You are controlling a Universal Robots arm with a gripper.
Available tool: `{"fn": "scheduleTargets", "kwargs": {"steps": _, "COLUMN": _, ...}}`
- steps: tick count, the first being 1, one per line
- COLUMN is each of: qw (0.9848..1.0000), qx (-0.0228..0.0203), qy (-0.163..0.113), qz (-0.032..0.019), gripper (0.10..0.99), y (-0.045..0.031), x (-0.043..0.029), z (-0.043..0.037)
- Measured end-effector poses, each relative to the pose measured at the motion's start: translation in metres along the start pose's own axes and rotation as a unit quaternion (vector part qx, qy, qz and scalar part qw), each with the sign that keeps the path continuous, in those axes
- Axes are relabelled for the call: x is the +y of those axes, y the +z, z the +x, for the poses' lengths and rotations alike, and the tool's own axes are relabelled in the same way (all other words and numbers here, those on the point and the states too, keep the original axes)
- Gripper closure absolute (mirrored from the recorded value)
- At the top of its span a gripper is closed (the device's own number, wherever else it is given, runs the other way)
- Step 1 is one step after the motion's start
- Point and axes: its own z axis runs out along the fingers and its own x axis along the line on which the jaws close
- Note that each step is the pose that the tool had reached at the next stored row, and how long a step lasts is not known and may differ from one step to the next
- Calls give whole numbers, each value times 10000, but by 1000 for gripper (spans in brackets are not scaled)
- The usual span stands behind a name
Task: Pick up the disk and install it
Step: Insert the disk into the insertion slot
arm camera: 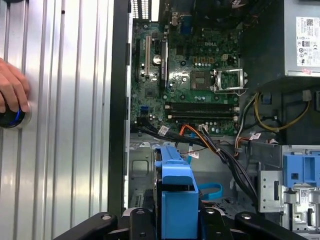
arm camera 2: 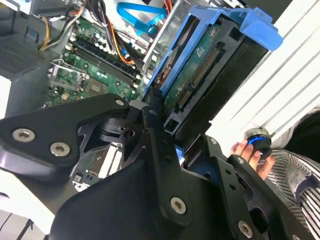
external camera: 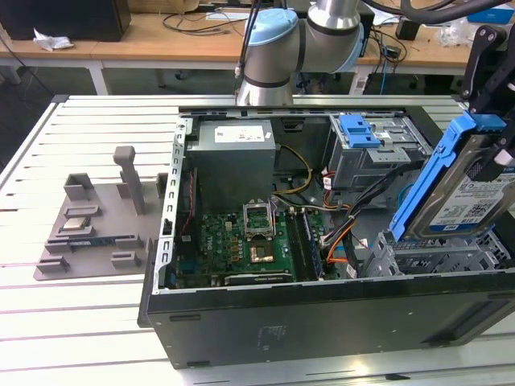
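1. Slatted metal table [external camera: 80, 322], carrying everything.
2. Open computer case [external camera: 322, 326] lying on its side on the table, interior facing up.
3. Robot arm [external camera: 273, 48] behind the case, at the back of the exterior view.
4. Grey power supply [external camera: 233, 157] in the case's rear corner, with the green motherboard [external camera: 241, 241] in front of it.
5. Grey fixture tray [external camera: 88, 225] on the table, on the exterior view's left, apart from the case.
6. The disk [external camera: 471, 201], silver drive in a blue carrier, sits at the exterior view's right. It is tilted above the metal drive cage [external camera: 434, 257], lower end down at the cage; contact there unclear.
7. Gripper [external camera: 492, 121] fingers clamped on the disk's upper end. Both wrist views show the black fingers [arm camera: 137, 217] either side of the blue carrier.
8. Blue bracket [external camera: 358, 130] in a bay behind the cage.
9. Person's hand [arm camera: 12, 92] resting on a round dark knob [arm camera: 10, 117] on the table, outside the case.
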Motion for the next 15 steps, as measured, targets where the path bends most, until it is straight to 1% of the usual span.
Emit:
{"fn": "scheduleTargets", "kwargs": {"steps": 1, "qw": 10000, "qx": -14, "qy": 0, "qz": -5, "gripper": 718, "y": 23, "x": -24, "z": 1}}
{"fn": "scheduleTargets", "kwargs": {"steps": 3, "qw": 10000, "qx": -12, "qy": 0, "qz": -9, "gripper": 718, "y": 64, "x": -60, "z": 4}}
{"fn": "scheduleTargets", "kwargs": {"steps": 6, "qw": 10000, "qx": -4, "qy": 1, "qz": -10, "gripper": 718, "y": 114, "x": -75, "z": 1}}
{"fn": "scheduleTargets", "kwargs": {"steps": 8, "qw": 10000, "qx": -3, "qy": 1, "qz": -11, "gripper": 718, "y": 172, "x": -85, "z": -26}}
{"fn": "scheduleTargets", "kwargs": {"steps": 12, "qw": 10000, "qx": 0, "qy": 1, "qz": -10, "gripper": 718, "y": 218, "x": -96, "z": -31}}
{"fn": "scheduleTargets", "kwargs": {"steps": 15, "qw": 10000, "qx": 0, "qy": 1, "qz": -11, "gripper": 718, "y": 269, "x": -101, "z": -29}}
